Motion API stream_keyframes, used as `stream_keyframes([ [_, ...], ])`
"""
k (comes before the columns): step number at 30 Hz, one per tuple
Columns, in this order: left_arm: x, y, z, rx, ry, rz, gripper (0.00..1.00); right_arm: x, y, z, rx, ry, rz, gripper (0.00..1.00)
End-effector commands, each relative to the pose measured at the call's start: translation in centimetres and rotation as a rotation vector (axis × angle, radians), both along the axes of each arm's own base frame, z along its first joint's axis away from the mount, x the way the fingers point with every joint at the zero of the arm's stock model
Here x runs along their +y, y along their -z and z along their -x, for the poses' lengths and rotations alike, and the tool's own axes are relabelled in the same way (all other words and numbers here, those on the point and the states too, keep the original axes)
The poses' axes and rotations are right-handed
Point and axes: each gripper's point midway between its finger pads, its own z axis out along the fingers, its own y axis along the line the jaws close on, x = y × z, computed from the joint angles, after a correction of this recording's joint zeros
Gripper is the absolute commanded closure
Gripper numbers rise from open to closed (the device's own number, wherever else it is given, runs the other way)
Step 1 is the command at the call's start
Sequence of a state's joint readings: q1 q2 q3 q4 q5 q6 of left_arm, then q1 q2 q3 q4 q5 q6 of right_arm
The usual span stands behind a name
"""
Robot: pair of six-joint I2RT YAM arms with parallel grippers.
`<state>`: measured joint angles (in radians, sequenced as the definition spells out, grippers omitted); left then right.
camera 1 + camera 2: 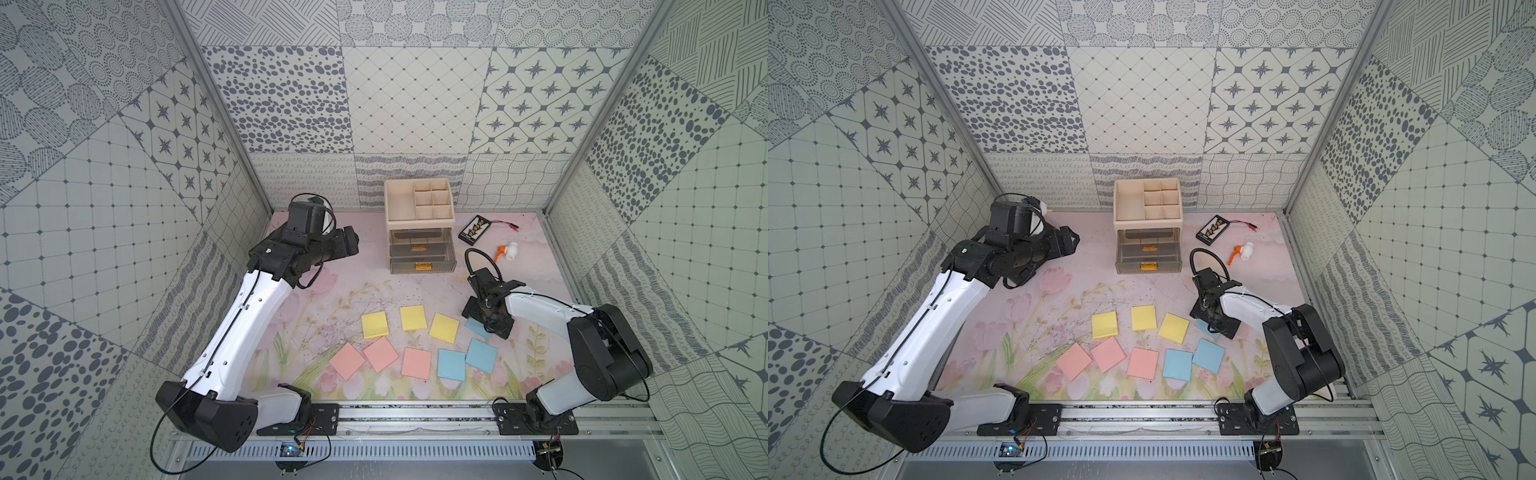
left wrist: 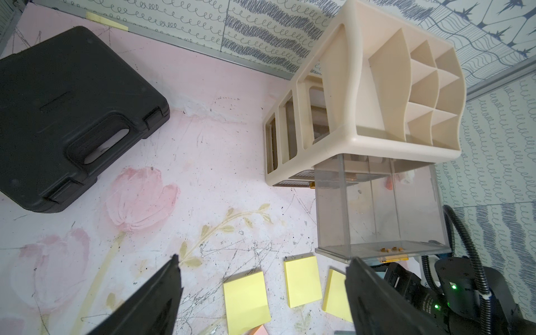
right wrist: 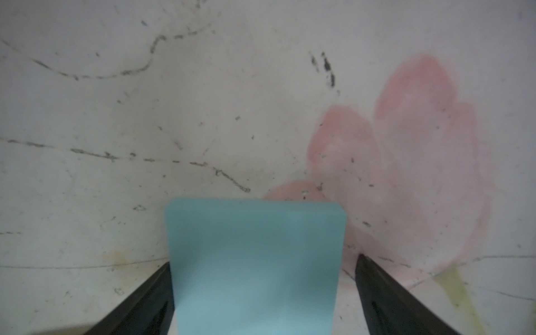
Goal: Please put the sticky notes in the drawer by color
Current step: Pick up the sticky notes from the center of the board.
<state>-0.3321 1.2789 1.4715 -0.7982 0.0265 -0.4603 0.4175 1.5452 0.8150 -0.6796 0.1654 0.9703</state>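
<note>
Patterned grey-and-white walls are boxing in a pink floral surface (image 1: 332, 291), scuffed with dark marks.

Drawer chest (image 1: 398, 203) is standing at the back, about centre. Its cream divided tray is facing up. The top drawer (image 2: 362, 208), smoky and see-through, is sticking well out of the front, with its gold handle at the near end.

All nine sticky notes are lying out on the surface in front of the chest, well apart from it.
- Far row: yellow sticky notes (image 1: 414, 318), three side by side, slightly fanned.
- Near row: pink sticky notes (image 1: 380, 354), three, then two blue sticky notes (image 1: 451, 365) to their right.
- The third blue pad (image 3: 255, 269) is sitting at the right end of the yellow row, mostly covered in both top views by the right arm (image 1: 540, 307).

Right jaws are pointing down over that third blue pad. They are standing apart, one to each side. One is just beside the pad's edge and the other is showing a gap, so nothing is clamped.

Left jaws are hovering above the surface, left of the chest. They are spread wide with nothing between them, and are facing the chest and the yellow row.

Other bits:
- A black case (image 2: 72, 101) is lying closed near the back wall, left of the chest.
- A small black pack (image 1: 476, 228) with red leads is lying right of the chest.
- An orange-and-white fitting (image 1: 508, 250) is lying just in front of the pack.
</note>
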Motion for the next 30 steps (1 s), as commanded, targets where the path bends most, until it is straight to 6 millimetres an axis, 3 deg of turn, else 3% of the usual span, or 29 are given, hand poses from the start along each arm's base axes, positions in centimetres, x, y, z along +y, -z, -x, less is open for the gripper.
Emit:
stream_keyframes([
  [1, 0.7, 0.0, 0.0, -0.013, -0.002, -0.031, 0.10, 0.7, 1.0, -0.4, -0.034, 0.012, -0.049, 0.07],
  [11, 0.7, -0.1, 0.4, -0.016, -0.006, -0.016, 0.10, 1.0, 0.2, -0.2, -0.065, 0.008, -0.074, 0.27],
  [18, 1.1, -0.2, 0.7, -0.022, -0.019, -0.027, 0.10, 1.4, -1.5, -0.2, -0.098, 0.000, -0.096, 0.27],
  [23, 1.1, 0.0, 0.7, -0.019, -0.020, -0.024, 0.10, 1.1, -4.9, -0.4, -0.162, -0.007, -0.103, 0.26],
  [30, 1.0, 0.1, 0.7, -0.019, -0.025, -0.006, 0.10, 0.3, -12.3, -0.6, -0.301, -0.027, -0.100, 0.24],
])
